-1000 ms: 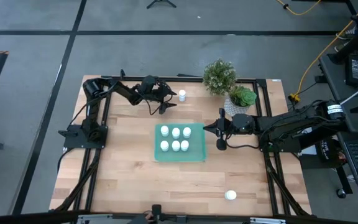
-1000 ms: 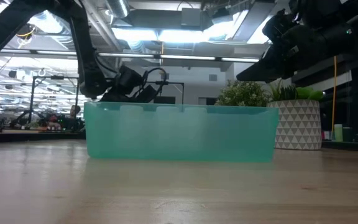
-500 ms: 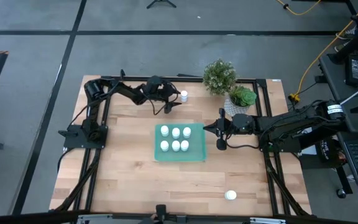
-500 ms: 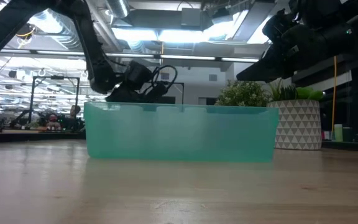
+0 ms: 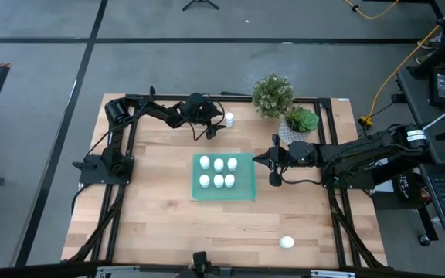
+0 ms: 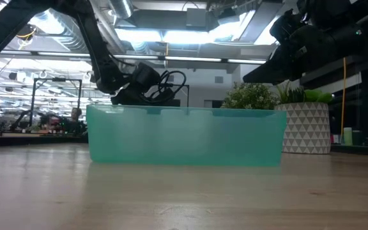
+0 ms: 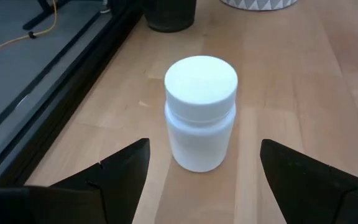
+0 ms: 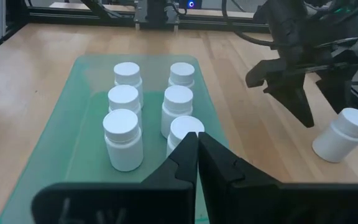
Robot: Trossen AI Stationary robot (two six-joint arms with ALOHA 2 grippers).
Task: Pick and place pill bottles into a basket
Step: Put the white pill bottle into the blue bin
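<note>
One white pill bottle stands upright on its base on the wood, near the table's far edge. My left gripper is open just to its left. The bottle faces the gap between the fingers, untouched. The teal basket sits mid-table with several capped pill bottles standing in it in two rows. My right gripper hangs shut just right of the basket, above the table. Another pill bottle stands alone near the front edge.
Two potted plants stand at the far right: a bushy one and one in a white patterned pot, close to the lone far bottle. The table's dark frame rails run just behind that bottle. Bare wood lies left of and before the basket.
My left gripper has moved toward the table's right edge, closer to the pill bottle at the far edge, and has turned a little. Its fingers have stayed open. The right arm, the basket and all bottles have kept still.
</note>
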